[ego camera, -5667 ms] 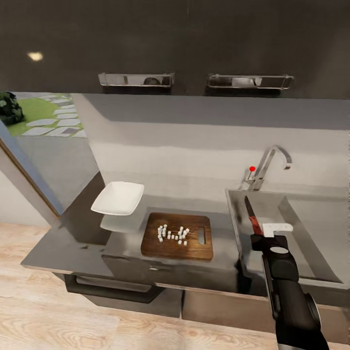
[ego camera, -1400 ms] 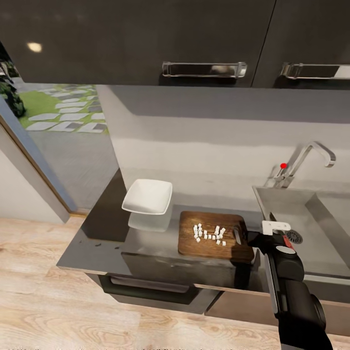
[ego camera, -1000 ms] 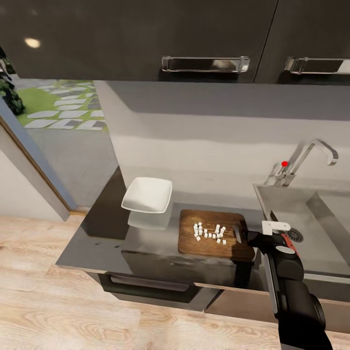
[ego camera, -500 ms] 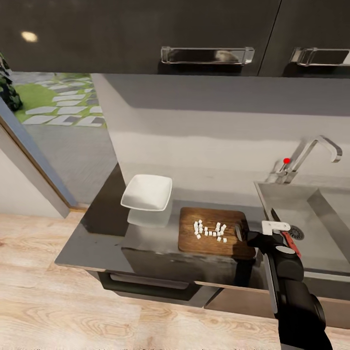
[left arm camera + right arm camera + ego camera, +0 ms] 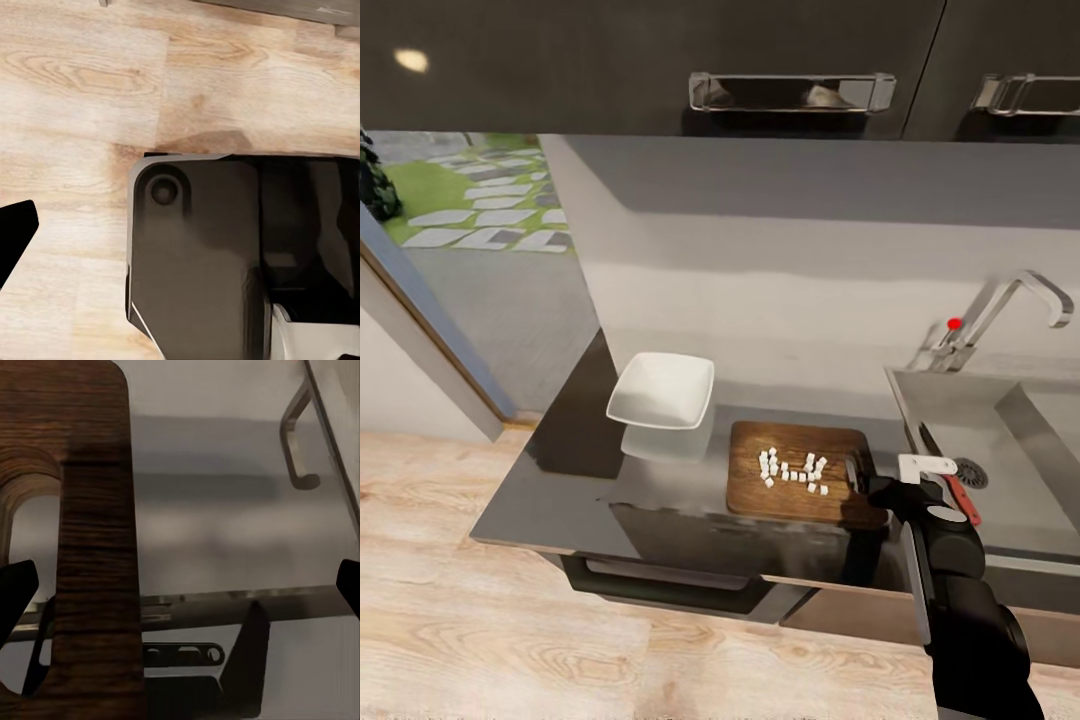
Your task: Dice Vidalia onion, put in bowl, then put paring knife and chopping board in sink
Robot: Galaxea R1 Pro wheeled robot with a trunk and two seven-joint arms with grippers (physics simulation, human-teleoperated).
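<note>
glossy countertop [image 5: 575, 490]; paring knife [image 5: 948, 475] now dropped in sink [image 5: 1020, 490]; right gripper [image 5: 875, 488] spread by chopping board [image 5: 800, 487]; left jaws untellable; diced onion [image 5: 792, 470] still unbowled

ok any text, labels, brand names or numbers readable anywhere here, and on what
None: no readable writing in any view.
The dark brown wooden chopping board, white squarish bowl, red-handled paring knife in the grey steel sink and dark upper cabinets are all unmarked.
The small red knob by the tap is plain colour, no symbol.
</note>
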